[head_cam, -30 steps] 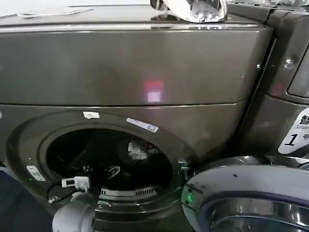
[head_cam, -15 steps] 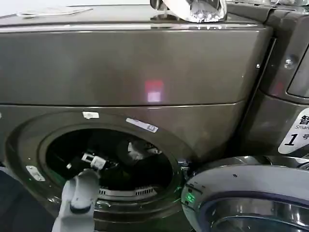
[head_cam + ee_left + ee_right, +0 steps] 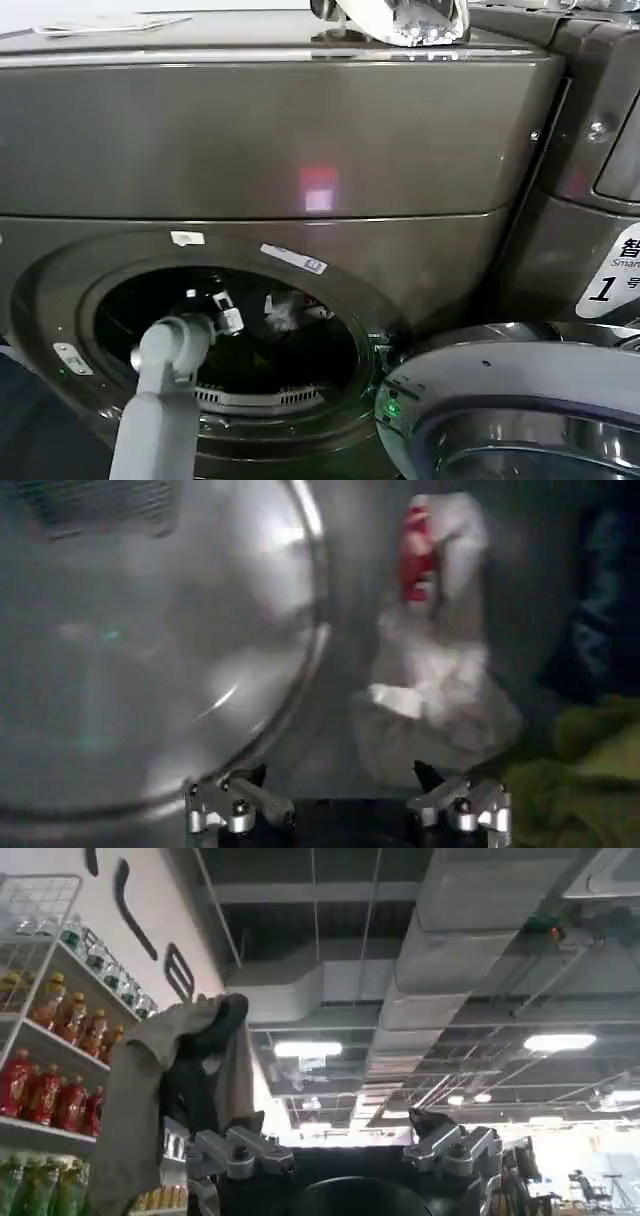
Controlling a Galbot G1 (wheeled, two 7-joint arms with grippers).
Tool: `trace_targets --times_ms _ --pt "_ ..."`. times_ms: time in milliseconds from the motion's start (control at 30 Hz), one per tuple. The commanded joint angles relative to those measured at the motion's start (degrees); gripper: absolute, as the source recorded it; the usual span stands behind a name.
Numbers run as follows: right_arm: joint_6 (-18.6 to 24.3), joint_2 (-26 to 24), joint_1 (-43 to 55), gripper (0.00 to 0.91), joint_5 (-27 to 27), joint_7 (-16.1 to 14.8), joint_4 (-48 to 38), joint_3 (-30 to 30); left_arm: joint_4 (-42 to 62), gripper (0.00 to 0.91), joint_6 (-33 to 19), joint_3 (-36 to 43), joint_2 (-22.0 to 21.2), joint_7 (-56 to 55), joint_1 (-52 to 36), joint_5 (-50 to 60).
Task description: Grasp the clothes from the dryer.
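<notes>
Clothes [image 3: 435, 695], a crumpled soft white piece with red marks beside a yellow-green fold at its edge, lie inside the dryer [image 3: 280, 150] on the drum's smooth metal wall, toward the right of the round porthole. The left gripper [image 3: 345, 805] has its fingers spread open just short of the white cloth, its grey arm reaching in through the porthole's lower left. The right gripper [image 3: 345, 1148], fingers apart, points up at a ceiling with a grey-brown cloth [image 3: 150, 1108] draped over something dark behind one finger.

The dryer [image 3: 300, 150] front catches a pink glare patch while its drum stays dark. Inside, the left wrist view is dim and blurred, the clothes [image 3: 440, 680] soft-edged. Ceiling lights [image 3: 560, 1042] glare in the right wrist view
</notes>
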Motion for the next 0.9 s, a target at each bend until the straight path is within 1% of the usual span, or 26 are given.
trace_targets --times_ms 33,300,433,700,900 --pt "0.0 0.0 0.2 0.907 -0.1 0.0 -0.1 -0.2 4.6 0.907 -3.1 2.3 0.9 2.7 -1.7 0.7" --pt "-0.2 -0.1 0.2 0.907 -0.1 -0.2 0.1 0.3 4.7 0.907 -1.1 3.0 1.2 2.8 -1.5 -1.9" --pt "-0.3 0.2 0.0 0.907 -0.1 -0.2 0.0 0.5 6.5 0.907 0.2 4.0 1.2 2.8 -1.7 -1.8" --pt "0.0 0.3 -0.1 0.907 -0.4 -0.4 -0.1 0.1 9.9 0.907 0.0 4.9 1.0 2.8 -1.4 -0.8" --pt "0.0 0.1 0.1 0.907 -0.5 -0.6 -0.2 0.0 10.5 0.907 0.1 5.5 0.7 2.8 0.1 0.0"
